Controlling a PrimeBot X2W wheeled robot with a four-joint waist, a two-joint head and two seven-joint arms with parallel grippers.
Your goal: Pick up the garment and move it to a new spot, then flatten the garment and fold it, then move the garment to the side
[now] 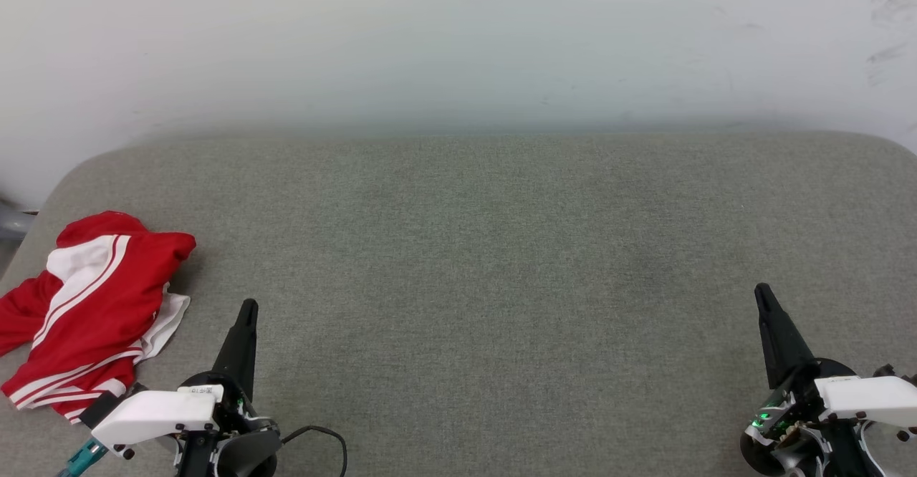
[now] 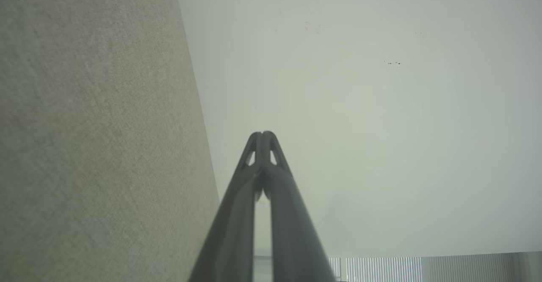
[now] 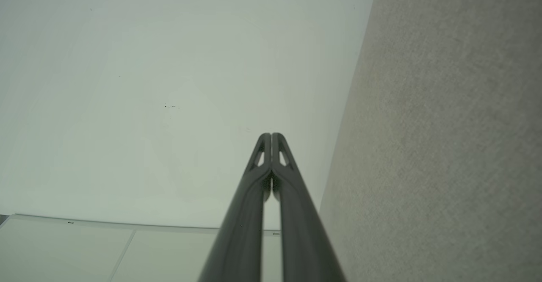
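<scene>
**Operator:** State of both grippers?

**Inspector:** Your left gripper (image 1: pixel 248 308) is clenched, fingers pressed together with nothing between them. Your right gripper (image 1: pixel 761 292) is the same, closed and empty. Both sit over the grey surface (image 1: pixel 501 248).

**Operator:** And the garment?

**Inspector:** The garment (image 1: pixel 93 305) lies crumpled in a heap just to the left of your left gripper and well apart from your right one. Neither gripper touches it.

**Operator:** How will it handle?

**Inspector:** In my judgement it is thin, light, limp cloth. Expect it to sag and trail when you lift it, and a shallow pinch may slip off. Nothing in it can break. You need to open the fingers first, then take a raised red fold on the side of the heap nearest your left gripper and bite through a full layer. For flattening you want the shoulders or the hem, but I cannot tell which edge is which.
</scene>
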